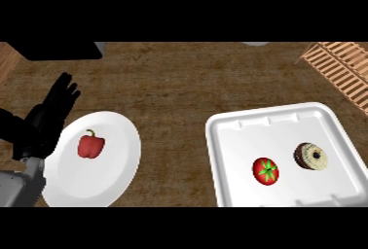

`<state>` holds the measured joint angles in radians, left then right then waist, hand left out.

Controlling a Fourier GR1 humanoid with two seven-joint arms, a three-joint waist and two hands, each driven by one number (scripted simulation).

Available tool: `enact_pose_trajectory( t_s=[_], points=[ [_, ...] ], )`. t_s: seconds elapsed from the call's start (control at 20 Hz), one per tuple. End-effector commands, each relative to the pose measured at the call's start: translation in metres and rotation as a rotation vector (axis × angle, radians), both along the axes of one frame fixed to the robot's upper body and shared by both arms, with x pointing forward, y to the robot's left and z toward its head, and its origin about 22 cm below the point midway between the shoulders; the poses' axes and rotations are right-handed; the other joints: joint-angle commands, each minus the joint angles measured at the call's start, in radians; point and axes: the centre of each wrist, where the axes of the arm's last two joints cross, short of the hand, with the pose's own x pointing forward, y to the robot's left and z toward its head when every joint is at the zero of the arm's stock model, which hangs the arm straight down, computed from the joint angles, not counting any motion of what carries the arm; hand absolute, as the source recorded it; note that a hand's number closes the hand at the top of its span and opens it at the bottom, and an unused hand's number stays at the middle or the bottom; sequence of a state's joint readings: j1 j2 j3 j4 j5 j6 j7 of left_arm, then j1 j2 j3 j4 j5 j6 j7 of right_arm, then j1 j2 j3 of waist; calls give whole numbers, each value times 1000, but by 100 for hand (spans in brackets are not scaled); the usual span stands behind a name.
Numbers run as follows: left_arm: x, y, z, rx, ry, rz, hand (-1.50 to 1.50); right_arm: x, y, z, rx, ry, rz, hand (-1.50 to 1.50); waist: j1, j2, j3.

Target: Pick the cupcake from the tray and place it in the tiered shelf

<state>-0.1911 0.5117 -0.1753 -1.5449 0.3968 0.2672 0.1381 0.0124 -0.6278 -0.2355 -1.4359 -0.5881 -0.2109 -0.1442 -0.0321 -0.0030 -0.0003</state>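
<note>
- cupcake (311, 156) lies on its side in white tray (287, 124), right of tomato (266, 170)
- likely light, soft, crushable; take it by the sides, not the top
- left hand (52, 109) rests with straight fingers beside plate (115, 146)
- right hand unseen
- wooden shelf (343, 68) at top right

Mottled brown wooden counter (187, 82), dark block (61, 50) at far-left edge

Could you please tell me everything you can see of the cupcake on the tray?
The cupcake is small and round, with a dark brown body, a pale cream top and a dark spot at its centre. It lies tipped over in the right half of the white tray, its top showing to the view, just right of the tomato without touching it. No hand is near it.
</note>
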Motion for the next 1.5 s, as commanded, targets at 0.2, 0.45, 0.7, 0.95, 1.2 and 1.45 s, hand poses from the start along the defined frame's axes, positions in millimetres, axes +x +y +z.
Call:
enact_pose_trajectory(
  t_s=[0.2,0.45,0.7,0.95,1.2,1.45],
  points=[
    [10,-1,7,-44,-6,-10,0,-38,-5,65,-116,108,235,-150,7,-3,-2],
    [8,-4,-6,-14,-9,-13,0,-35,9,88,-355,456,334,-150,19,3,-5],
    [16,-9,6,-19,-22,-26,0,-25,15,136,-845,713,249,-150,40,9,-6],
    [21,-23,-12,-25,-15,-65,0,-14,60,146,-879,836,178,-150,61,14,-2],
    [13,-40,7,-32,-4,-61,0,-9,95,122,-865,903,219,-150,56,6,0],
    [17,-21,-4,-24,-12,-78,0,-4,121,84,-949,1068,214,-150,70,10,-1]
  ],
)
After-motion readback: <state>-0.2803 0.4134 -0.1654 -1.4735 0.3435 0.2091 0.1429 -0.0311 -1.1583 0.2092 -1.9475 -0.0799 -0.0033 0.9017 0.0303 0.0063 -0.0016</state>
